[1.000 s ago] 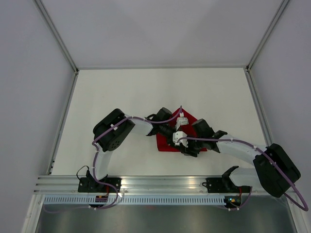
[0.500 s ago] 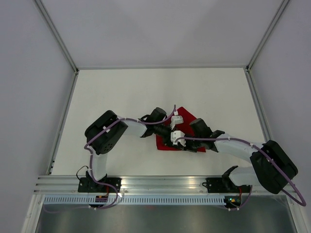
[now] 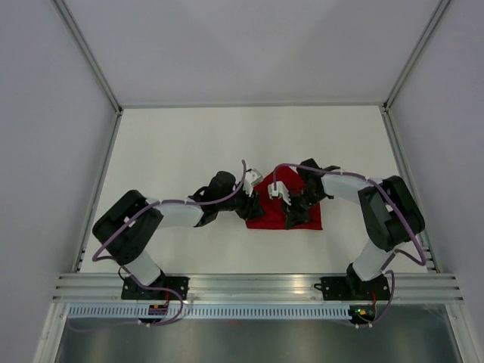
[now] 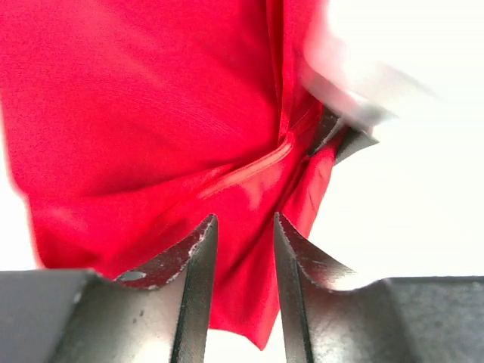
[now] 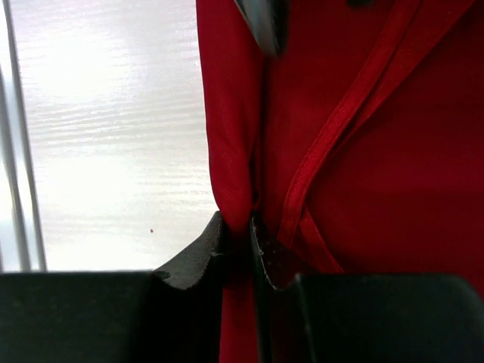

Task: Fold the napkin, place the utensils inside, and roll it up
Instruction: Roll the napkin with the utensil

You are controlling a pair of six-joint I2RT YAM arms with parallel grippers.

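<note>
Napkin (image 3: 305, 220), red: edge fold is being pinched by right end effector (image 5: 239, 240) for folding; left end effector (image 4: 240, 253) is being held spread over cloth.

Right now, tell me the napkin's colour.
The napkin is plain bright red, clearest in the left wrist view.

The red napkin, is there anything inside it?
Only folded layers of the napkin show, one fold pinched by the right gripper. Anything wrapped inside is hidden by the cloth.
</note>
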